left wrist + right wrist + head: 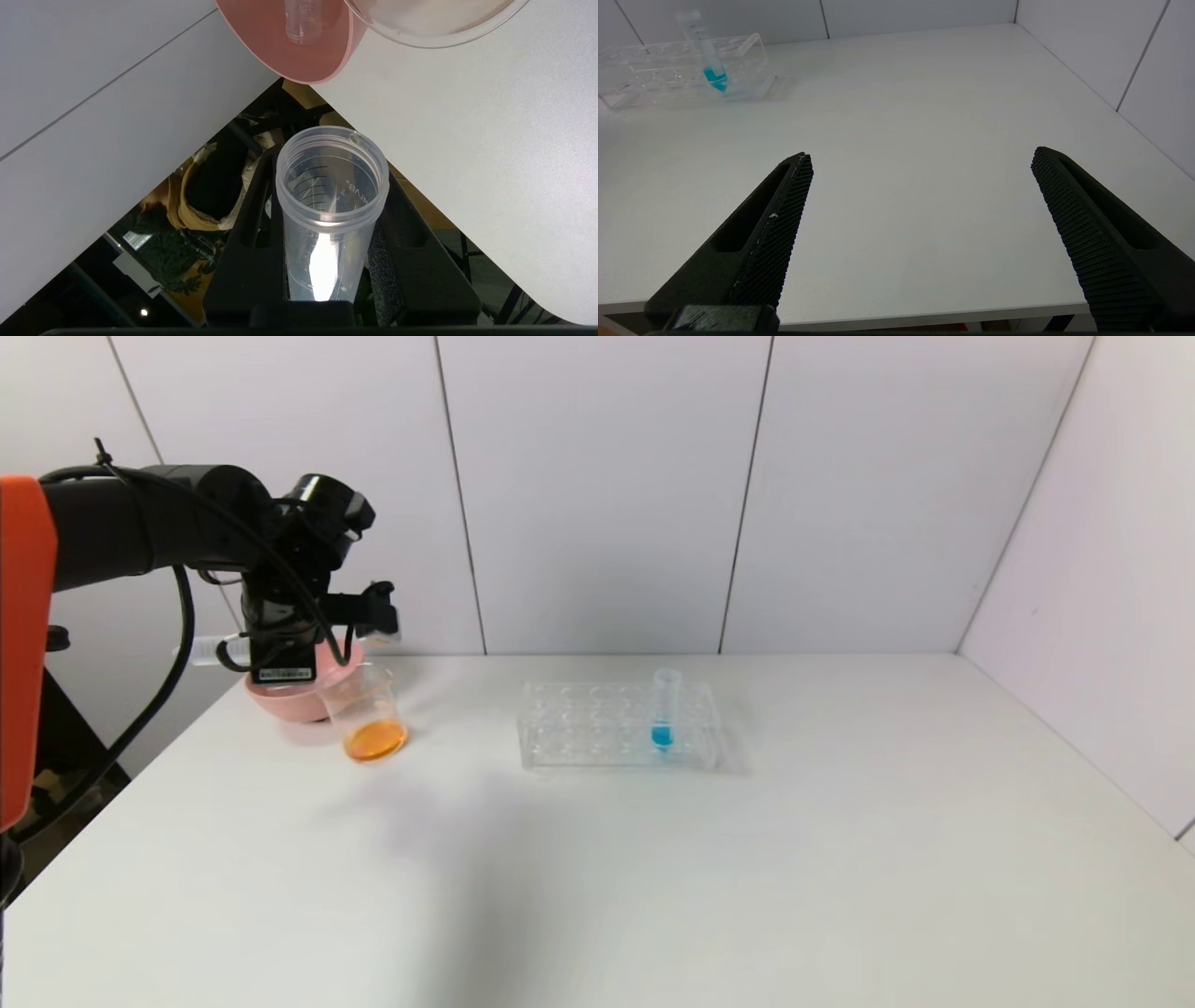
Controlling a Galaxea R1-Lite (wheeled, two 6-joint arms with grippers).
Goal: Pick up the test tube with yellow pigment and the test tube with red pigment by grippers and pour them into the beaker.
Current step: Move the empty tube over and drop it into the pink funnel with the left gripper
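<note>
one empty tube (331, 205) in left hand (327, 233), one beaker (366, 714).

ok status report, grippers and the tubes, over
Left gripper shut on an emptied test tube, beside the pink bowl. Right gripper open, idle over bare table. Beaker holds orange liquid; blue tube in rack.

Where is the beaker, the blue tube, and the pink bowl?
beaker (370, 721): head view, clear wall above orange liquid.
blue tube (664, 714): head view, its clear middle.
pink bowl (285, 700): head view, its outer side.
</note>
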